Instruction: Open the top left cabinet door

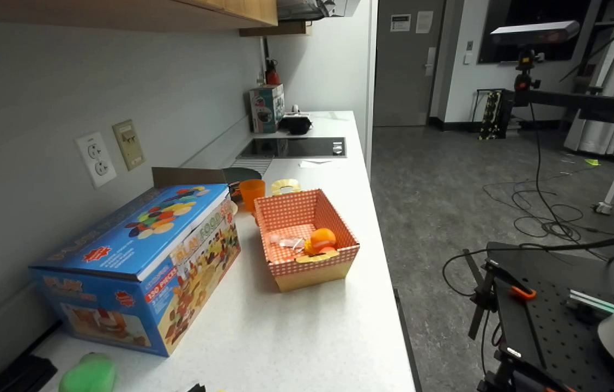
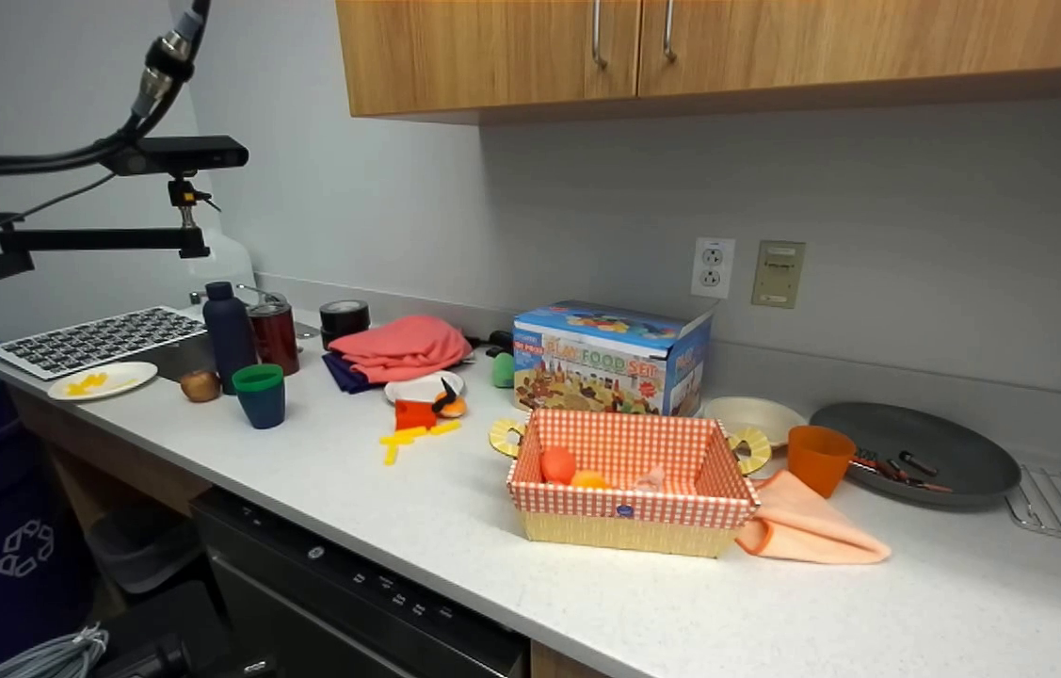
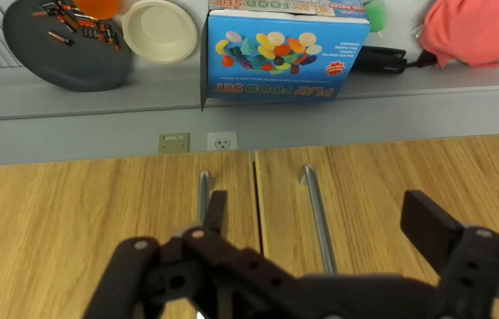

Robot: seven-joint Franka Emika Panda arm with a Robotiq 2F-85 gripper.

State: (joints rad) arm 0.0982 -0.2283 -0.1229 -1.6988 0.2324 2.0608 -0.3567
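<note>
Left door [image 2: 483,54]: in an exterior view, closed above the counter [image 2: 455,565], its handle [image 2: 597,36] beside the seam [image 2: 638,52], presumably because that edge swings free. In an exterior view, I see the cabinet [image 1: 132,13] chiefly from below. In the inverted wrist view, my fingers [image 3: 428,226] stand wide apart, holding nothing, that handle showing between them, probably to straddle it.
</note>
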